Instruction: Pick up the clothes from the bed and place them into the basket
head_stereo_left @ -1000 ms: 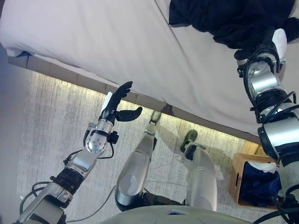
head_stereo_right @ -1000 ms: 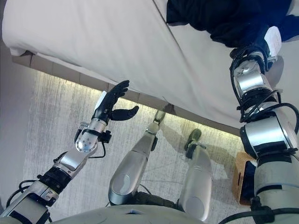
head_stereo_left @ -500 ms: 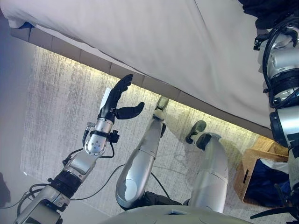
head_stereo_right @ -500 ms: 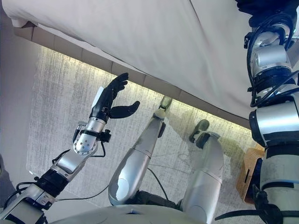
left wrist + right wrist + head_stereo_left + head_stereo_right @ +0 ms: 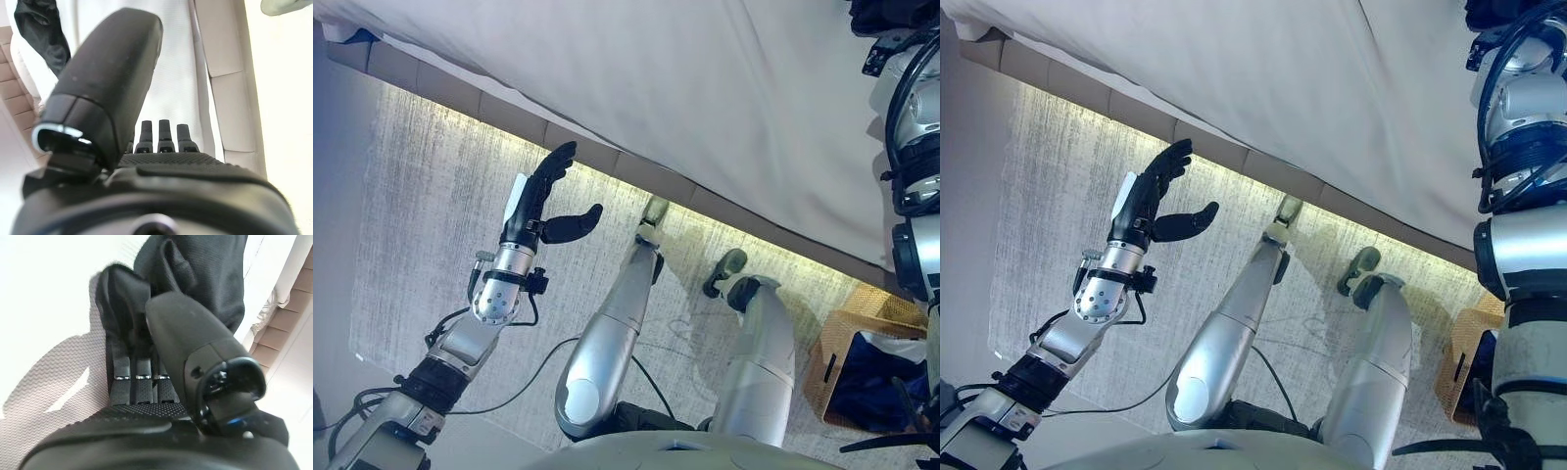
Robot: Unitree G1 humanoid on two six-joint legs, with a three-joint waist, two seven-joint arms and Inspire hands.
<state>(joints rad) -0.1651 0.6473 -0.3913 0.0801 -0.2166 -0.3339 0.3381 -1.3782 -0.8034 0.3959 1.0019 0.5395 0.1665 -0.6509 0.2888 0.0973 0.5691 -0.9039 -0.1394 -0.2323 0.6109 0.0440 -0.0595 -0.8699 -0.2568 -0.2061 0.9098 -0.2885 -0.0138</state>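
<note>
Right hand [image 5: 146,382]: fingers run forward into a black garment [image 5: 205,279] lying on the white bed [image 5: 44,293]. Fingertips are buried in the folds, the thumb rides above them, and cloth bunches just past and around the tips. Whether the fingers are closed on the fabric cannot be told from the wrist view; the head views cut the hand off at the upper right edge.

Left hand [image 5: 536,201]: idle, raised over the floor short of the bed edge, fingers straight and together, thumb spread out to the side, nothing between them.

Step in hand, by judgement: securing the garment on the bed. To do it well, the fingers should drive under a thick fold, not skim the top layer, and the thumb should close down onto the same fold so the cloth is pinched between thumb and fingers before any lift. A thin pinch risks the garment sliding out or dragging the sheet with it.

Containers: one wicker basket [image 5: 842,328] stands on the floor at the robot's right side, well apart from both hands. It already holds dark blue cloth [image 5: 867,377], with a paler piece on top.
</note>
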